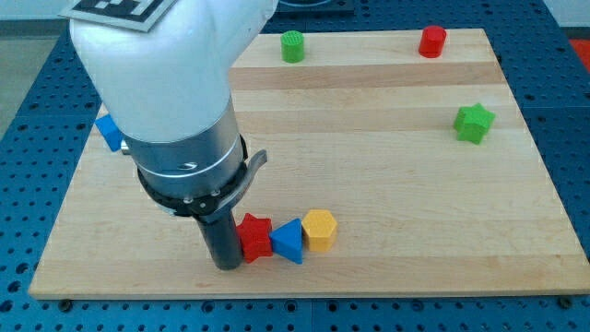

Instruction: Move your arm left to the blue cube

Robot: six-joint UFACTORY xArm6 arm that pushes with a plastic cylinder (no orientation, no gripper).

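Nearest to the camera, my tip (224,266) rests on the worktop (387,175) close to its near edge. It stands just left of the red star block (254,236), seemingly touching it. That star begins a short row going right: a blue triangular block (289,241), then a yellow hexagonal block (320,230), each pressed against the next. I judge the row is packed so because the rod stands at its left end.

There is no claw on this arm, only the rod, so nothing opens, closes or holds.

Farther back, the blue cube (110,132) sits at the left edge of the worktop, well apart from my tip, to the left and far side. Most of it shows, just left of the white arm body.

On the right is a green star block (474,123). At the far edge stand a green cylinder (292,46) and a red cylinder (432,41).
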